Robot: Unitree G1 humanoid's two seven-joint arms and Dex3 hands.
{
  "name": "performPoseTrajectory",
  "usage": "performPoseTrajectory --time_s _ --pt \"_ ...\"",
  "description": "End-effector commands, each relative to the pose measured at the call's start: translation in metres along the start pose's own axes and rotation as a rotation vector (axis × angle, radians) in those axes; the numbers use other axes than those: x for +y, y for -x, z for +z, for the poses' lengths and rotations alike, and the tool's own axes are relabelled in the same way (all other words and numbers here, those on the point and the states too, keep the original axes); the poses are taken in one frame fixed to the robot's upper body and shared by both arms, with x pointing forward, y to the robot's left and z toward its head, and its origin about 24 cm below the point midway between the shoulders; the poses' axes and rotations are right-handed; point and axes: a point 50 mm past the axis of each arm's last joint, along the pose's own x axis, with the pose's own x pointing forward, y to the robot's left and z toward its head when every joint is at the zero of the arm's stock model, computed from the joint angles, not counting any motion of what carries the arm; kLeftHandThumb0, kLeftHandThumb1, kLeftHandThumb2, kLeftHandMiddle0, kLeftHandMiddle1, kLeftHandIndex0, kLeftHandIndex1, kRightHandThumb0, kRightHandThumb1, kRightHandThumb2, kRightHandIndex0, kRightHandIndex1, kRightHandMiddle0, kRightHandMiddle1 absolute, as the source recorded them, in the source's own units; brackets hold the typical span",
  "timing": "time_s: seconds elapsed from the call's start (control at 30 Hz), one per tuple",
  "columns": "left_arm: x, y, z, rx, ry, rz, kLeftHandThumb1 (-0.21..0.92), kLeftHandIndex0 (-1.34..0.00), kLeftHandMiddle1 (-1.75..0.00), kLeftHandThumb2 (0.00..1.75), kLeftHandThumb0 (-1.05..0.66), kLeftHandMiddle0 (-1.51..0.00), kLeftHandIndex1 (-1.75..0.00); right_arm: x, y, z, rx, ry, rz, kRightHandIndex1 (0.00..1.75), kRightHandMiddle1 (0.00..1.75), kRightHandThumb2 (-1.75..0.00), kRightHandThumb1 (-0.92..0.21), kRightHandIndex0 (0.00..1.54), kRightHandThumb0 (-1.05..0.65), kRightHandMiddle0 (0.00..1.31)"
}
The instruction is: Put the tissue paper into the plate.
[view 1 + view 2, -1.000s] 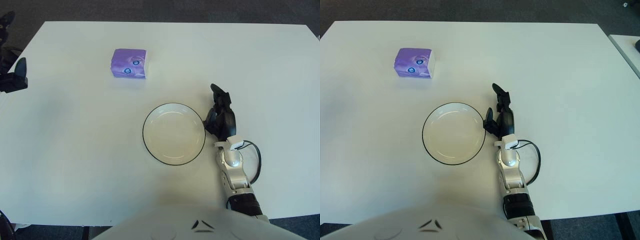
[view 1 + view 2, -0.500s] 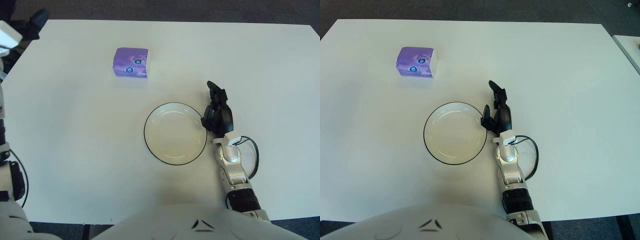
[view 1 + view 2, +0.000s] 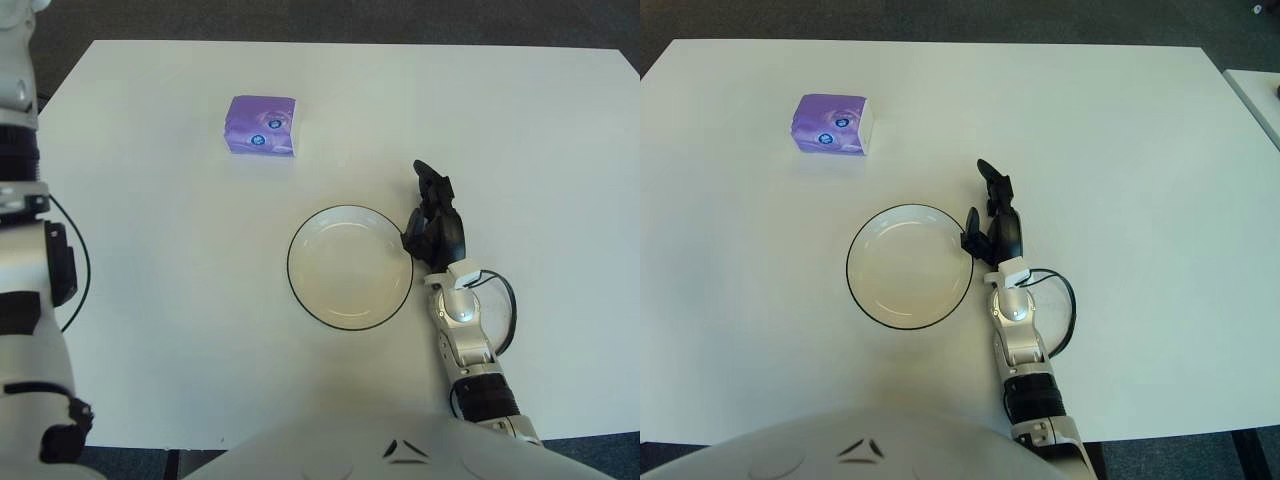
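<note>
**Purple tissue pack waited at eleven o'clock, plate sat bare**

Purple and soft-sided, the tissue pack (image 3: 260,126) lay flat on the white table (image 3: 150,260), well apart from the plate (image 3: 349,267) and toward eleven o'clock from it. Nothing touched the pack. The plate, white with a dark rim, held nothing.

The right hand (image 3: 436,222) rested on the table just beside the plate's three o'clock edge, its dark fingers (image 3: 428,180) loosely extended toward twelve o'clock and grasping nothing. The left arm (image 3: 25,230) ran up the nine o'clock edge of the view; its hand was out of sight, so how its fingers stood could not be told.

By its look, the pack would be light and yielding, a plastic-wrapped block that would dent under pressure rather than break. The wrapper would probably be somewhat slick, so a pinch on a corner might slip. The safer hold, judging from its shape, was across the two long sides near the middle, fingers one side and thumb the other, with modest squeeze. Carrying it should need little effort.
</note>
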Motion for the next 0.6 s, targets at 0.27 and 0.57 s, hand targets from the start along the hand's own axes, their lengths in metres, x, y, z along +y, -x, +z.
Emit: performPoseTrajectory --time_s 0.27,0.57 --pt "-0.024 -0.041 0.027 -0.028 -0.244 -0.149 0.92 0.00 0.00 0.42 -1.05 0.00 0.00 -0.013 0.054 -0.066 0.382 0.079 -0.003 0.01 0.53 -0.91 -0.92 0.22 -0.68 0.00" --pt "-0.066 -0.049 0.038 -0.009 -0.299 -0.193 0.92 -0.01 0.00 0.62 -1.05 0.00 -0.01 -0.015 0.053 -0.068 0.384 0.076 -0.001 0.01 0.52 -0.89 -0.92 0.22 -0.69 0.00"
